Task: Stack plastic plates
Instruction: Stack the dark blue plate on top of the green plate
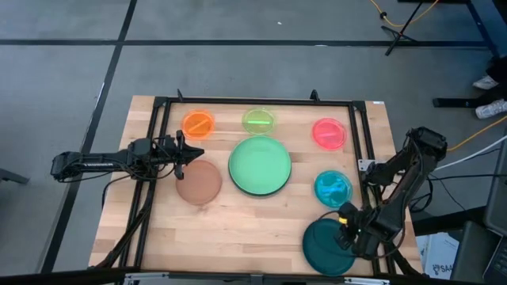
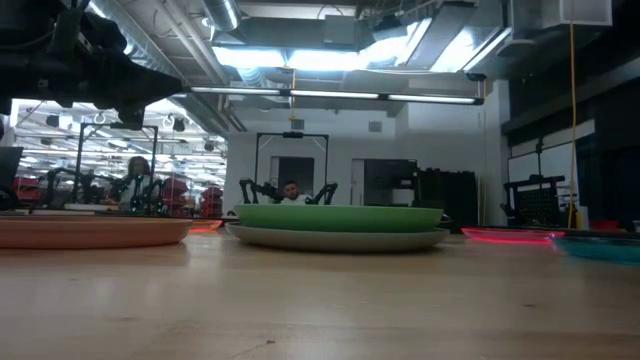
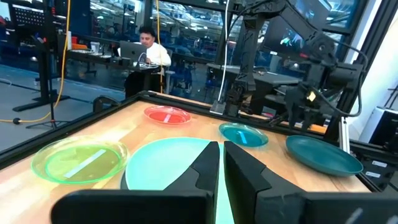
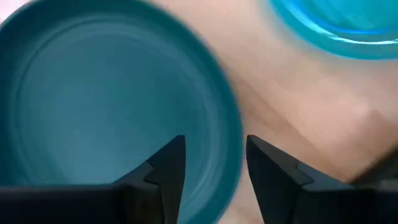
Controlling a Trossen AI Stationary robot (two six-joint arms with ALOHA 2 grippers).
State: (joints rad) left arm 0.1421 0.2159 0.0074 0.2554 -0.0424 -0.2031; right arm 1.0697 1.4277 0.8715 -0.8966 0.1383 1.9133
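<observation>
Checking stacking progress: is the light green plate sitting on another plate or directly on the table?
Stacked: in the low view the light green plate rests on a grey plate.

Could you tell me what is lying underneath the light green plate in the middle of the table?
In the low view the light green plate rests on a pale grey plate, whose rim shows beneath. Anything under that is hidden.

Wooden table point(image 1: 261, 218) carries plastic plates point(image 1: 260, 165).
</observation>
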